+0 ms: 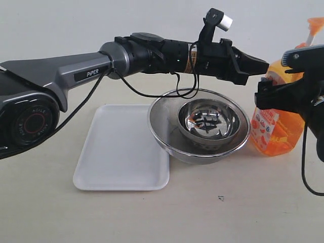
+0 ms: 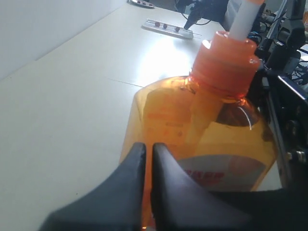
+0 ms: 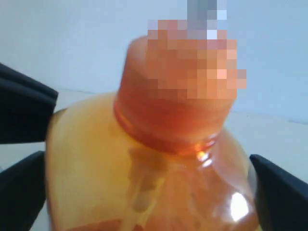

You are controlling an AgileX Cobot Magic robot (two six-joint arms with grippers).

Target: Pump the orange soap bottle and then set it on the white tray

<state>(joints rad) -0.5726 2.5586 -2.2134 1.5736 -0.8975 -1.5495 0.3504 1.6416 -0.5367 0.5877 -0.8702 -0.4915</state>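
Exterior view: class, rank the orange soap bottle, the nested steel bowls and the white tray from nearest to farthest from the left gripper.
1. orange soap bottle: right beside the left gripper, at the view's right.
2. steel bowls: below the arm, in the middle.
3. white tray: farthest, at the left.

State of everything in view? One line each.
orange soap bottle: upright on table, pump stem extended.
white tray: flat on table, bottle not on it.
steel bowls: upright, small one nested in large.
left claw: shut, empty, tip by bottle's shoulder.
right claw: open, jaws either side of bottle.
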